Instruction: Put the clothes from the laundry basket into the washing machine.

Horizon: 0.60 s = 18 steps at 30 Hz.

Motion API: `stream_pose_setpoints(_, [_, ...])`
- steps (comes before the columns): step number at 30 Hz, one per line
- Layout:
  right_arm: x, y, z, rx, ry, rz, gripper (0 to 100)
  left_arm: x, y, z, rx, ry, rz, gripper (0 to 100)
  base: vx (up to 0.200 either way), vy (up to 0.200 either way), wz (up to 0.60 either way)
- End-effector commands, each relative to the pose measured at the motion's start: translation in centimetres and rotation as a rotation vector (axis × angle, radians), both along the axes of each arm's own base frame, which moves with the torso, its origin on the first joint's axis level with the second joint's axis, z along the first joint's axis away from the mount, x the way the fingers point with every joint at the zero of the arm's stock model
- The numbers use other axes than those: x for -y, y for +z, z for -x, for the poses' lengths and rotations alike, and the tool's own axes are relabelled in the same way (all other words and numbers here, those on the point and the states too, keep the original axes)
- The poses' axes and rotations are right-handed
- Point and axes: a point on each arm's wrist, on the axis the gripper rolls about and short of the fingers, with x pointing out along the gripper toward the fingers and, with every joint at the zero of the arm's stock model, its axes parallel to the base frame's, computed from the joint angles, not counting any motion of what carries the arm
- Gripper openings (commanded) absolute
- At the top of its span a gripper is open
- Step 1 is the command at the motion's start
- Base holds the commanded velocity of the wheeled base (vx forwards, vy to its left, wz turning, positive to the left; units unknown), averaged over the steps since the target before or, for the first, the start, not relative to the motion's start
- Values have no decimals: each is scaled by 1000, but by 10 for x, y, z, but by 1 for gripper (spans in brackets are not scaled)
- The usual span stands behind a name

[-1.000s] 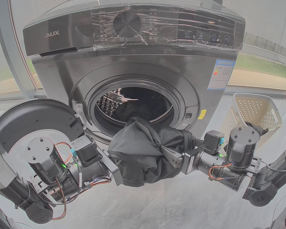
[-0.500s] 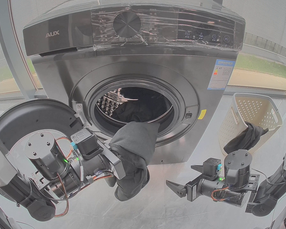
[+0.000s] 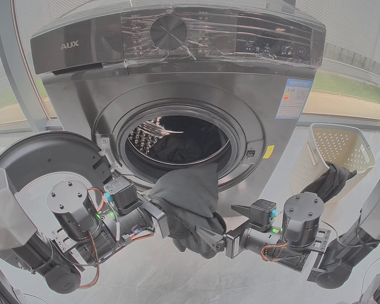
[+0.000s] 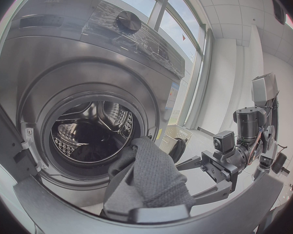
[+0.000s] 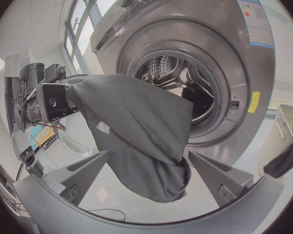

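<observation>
Laundry basket (image 3: pixel 341 147) right of washing machine (image 3: pixel 177 79)

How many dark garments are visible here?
3: dark grey cloth garment in the left tool; black garment draped over the white plastic basket; dark fabric inside the steel drum, possibly hiding more.

You have a pale grey floor (image 3: pixel 249 275) with a faint marbled pattern across the foreground. In the right wrist view a small white square patch (image 5: pixel 102 194) lies on it, with a thin dark cable (image 5: pixel 104 210) loose just beside the patch. Tall windows (image 3: pixel 354 43) run across the back of the room, and a grey upright frame post (image 3: pixel 8 64) stands on the left. Through the glass you can see a strip of grass (image 3: pixel 359 88) and a sandy path (image 3: pixel 346 106) below it. The left wrist view gives you a white wall (image 4: pixel 224 91) and a tiled ceiling (image 4: pixel 237 10).
</observation>
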Motion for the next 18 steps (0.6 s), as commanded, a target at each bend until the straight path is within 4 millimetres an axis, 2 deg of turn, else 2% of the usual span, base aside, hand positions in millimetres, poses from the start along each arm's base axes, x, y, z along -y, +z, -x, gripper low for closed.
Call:
stream_pose_setpoints(1, [-12, -11, -9, 9, 21, 12, 100, 0, -2, -1, -8, 16, -6, 0, 0, 0, 0])
stream_pose_setpoints(6, [-22, -18, -14, 32, 38, -3, 100, 0, -2, -1, -10, 17, -7, 0, 0, 0, 0])
stream_pose_setpoints(11, [-34, -18, -7, 62, 93, -30, 100, 0, -1, -4, -10, 26, -7, 0, 0, 0, 0])
stream_pose_setpoints(18, [-36, -15, -4, 80, 121, -56, 100, 2, 1, -7, -8, 43, -4, 0, 0, 0, 0])
